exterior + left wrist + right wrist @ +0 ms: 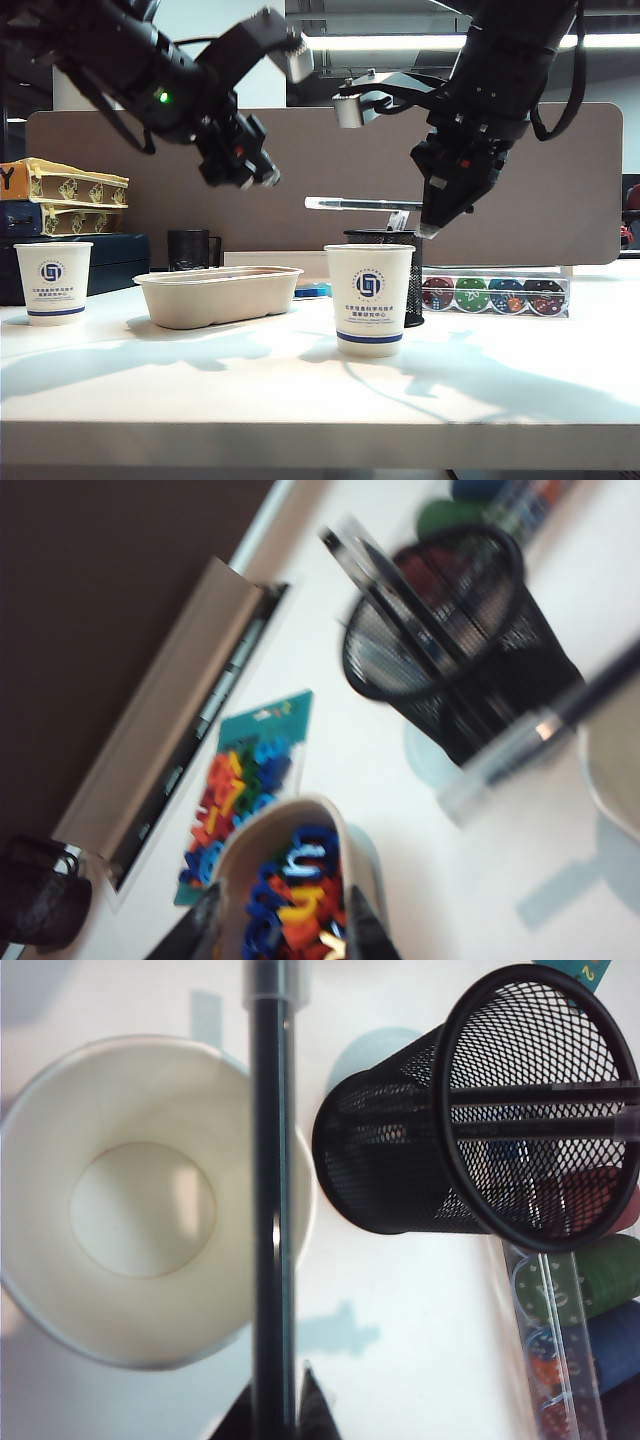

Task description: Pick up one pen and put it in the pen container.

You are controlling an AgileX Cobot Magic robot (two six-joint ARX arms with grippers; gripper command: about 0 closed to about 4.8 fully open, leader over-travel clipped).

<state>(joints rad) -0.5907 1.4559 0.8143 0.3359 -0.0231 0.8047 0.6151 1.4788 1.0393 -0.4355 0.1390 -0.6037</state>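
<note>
My right gripper [430, 228] is shut on the pen [360, 204], a slim clear-barrelled stick that lies level in the air. In the exterior view it hangs above the black mesh pen container [414, 285] and the white paper cup [369, 298] in front of it. Seen from the right wrist, the pen [270, 1210] runs out from the gripper [275, 1412] across the paper cup [140, 1200], beside the pen container [400, 1170], which holds other pens. My left gripper [243, 178] is raised and open, empty, over the beige tray [218, 295]. The left wrist view is blurred.
The tray [240, 850] under my left gripper [285, 935] holds coloured plastic letters, with a letter pack [245, 780] beside it. A second paper cup [53, 282], a black mug [190, 248], stacked boxes [65, 200] and a clear case of poker chips [495, 295] stand before a brown partition.
</note>
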